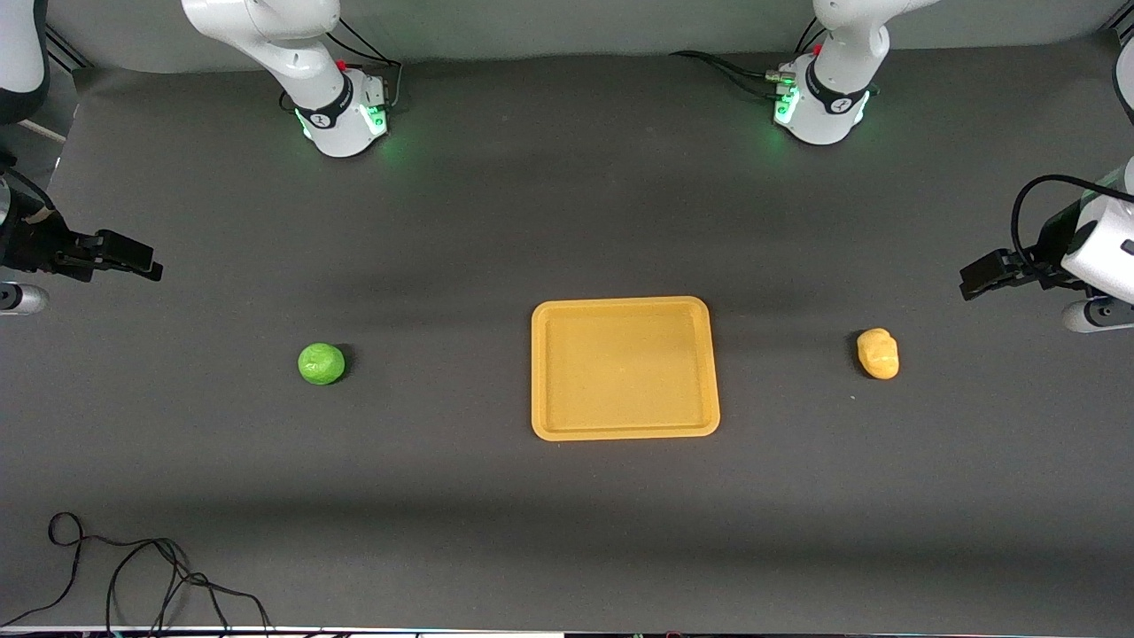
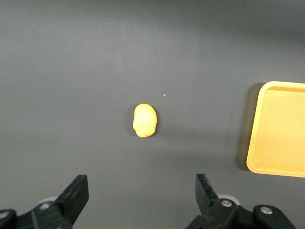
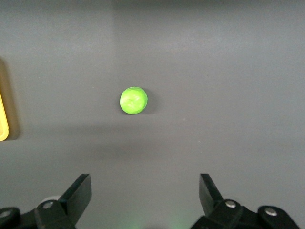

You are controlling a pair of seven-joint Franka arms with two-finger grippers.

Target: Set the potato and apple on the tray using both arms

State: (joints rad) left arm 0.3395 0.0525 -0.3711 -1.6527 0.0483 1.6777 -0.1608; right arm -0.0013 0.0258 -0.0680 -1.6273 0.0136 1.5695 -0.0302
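While both arms wait out at the table's ends, you've got nothing picked up yet. The tray [image 1: 625, 368] sits flat on the dark table [image 1: 567, 496], a little off centre in the lower middle of the front view, nothing in it.

The apple [image 1: 321, 363] lies on the mat toward the right arm's end, well apart from the tray, about level with it in the frame. The potato [image 1: 878, 353] lies toward the left arm's end, also well apart from the tray, long axis roughly up-down in the front view.

The right gripper [image 1: 142, 260] shows at the mid-left edge of the front view, up in the air over the bare mat near the table's end, higher in frame than the apple. Right wrist view: its fingers [image 3: 78, 195] are spread wide, nothing between them, apple [image 3: 133, 100] centred in the frame, a sliver of tray [image 3: 3, 119] at the left edge.

The left gripper [image 1: 983, 275] shows at the mid-right edge, over the mat near the potato. Left wrist view: fingers [image 2: 76, 195] spread wide, nothing held, potato [image 2: 144, 120] near frame centre, tray corner [image 2: 279, 129] at the right edge.

A loose black cable [image 1: 133, 576] lies at the lower left of the front view.
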